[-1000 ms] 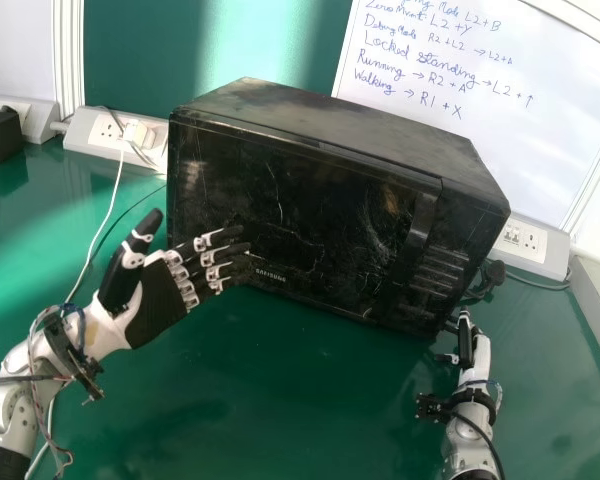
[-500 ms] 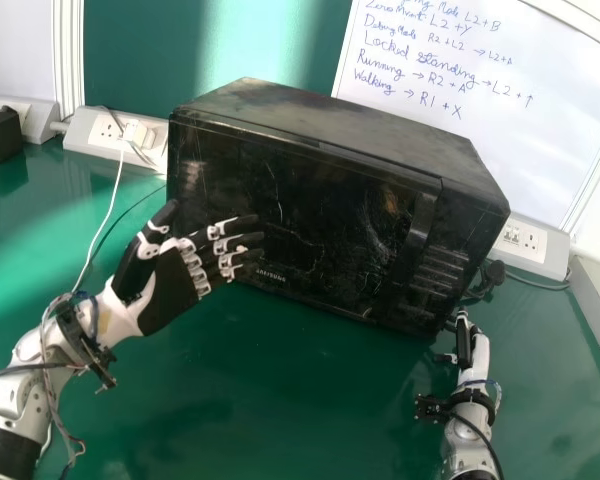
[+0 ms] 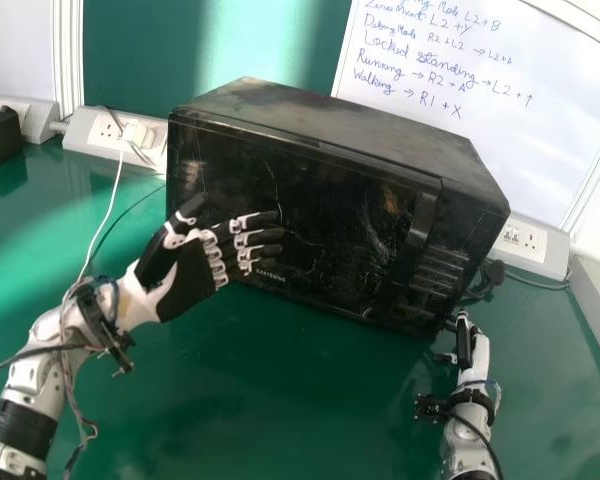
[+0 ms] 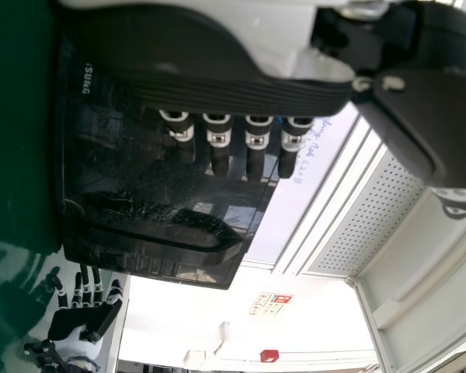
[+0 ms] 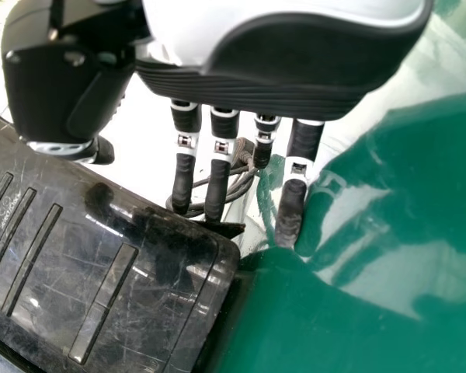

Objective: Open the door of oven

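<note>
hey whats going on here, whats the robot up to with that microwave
The robot's left hand is held open in front of the door of a black microwave oven. Its right hand, also open, is beside the oven's right front corner. Neither grips the door handle, and the door is shut. It looks set to open it, but hasn't yet.

Views share the oven (image 3: 320, 200), right wrist's seemingly nearest.
</note>
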`<action>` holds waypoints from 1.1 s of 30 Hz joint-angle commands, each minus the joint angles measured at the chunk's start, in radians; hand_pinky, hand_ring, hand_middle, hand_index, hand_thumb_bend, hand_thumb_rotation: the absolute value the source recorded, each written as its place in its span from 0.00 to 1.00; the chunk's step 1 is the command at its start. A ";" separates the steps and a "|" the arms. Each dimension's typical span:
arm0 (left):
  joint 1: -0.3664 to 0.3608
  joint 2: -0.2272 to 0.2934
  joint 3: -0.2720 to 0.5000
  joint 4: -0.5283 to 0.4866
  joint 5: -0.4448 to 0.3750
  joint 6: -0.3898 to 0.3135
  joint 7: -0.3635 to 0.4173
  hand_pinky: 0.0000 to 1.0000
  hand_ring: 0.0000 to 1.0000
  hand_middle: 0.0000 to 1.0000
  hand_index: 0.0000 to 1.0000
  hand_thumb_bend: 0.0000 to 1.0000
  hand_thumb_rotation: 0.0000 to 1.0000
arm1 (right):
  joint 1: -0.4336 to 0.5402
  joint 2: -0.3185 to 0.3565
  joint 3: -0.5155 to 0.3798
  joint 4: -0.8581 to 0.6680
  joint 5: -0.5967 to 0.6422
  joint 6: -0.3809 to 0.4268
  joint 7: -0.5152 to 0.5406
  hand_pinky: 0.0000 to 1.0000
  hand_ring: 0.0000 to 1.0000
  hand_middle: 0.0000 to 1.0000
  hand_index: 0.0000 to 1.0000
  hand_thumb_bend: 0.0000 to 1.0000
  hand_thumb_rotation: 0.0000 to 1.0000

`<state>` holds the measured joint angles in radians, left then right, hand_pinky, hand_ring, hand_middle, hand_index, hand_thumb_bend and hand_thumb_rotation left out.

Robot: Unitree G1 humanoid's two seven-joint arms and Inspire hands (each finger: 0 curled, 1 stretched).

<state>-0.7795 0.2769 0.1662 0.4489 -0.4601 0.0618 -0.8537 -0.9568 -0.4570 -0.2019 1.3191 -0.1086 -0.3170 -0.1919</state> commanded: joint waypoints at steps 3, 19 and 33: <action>-0.046 -0.020 -0.017 0.076 0.029 -0.033 -0.003 0.76 1.00 1.00 1.00 1.00 0.86 | 0.046 0.022 -0.001 0.020 0.003 0.019 0.007 0.36 0.47 0.69 0.69 0.59 1.00; -0.212 -0.049 -0.022 0.398 0.106 -0.160 -0.047 0.91 1.00 1.00 1.00 1.00 0.89 | 0.045 0.033 -0.001 0.020 0.002 0.026 -0.001 0.35 0.46 0.69 0.69 0.60 1.00; -0.333 -0.068 0.002 0.657 0.155 -0.238 -0.029 0.80 1.00 1.00 1.00 1.00 0.90 | 0.044 0.043 0.006 0.019 -0.002 0.024 -0.014 0.36 0.46 0.69 0.69 0.56 0.98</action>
<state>-1.0903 0.2132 0.1596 1.0791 -0.3166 -0.1646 -0.8812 -0.9555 -0.4375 -0.2013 1.3156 -0.1089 -0.3194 -0.2133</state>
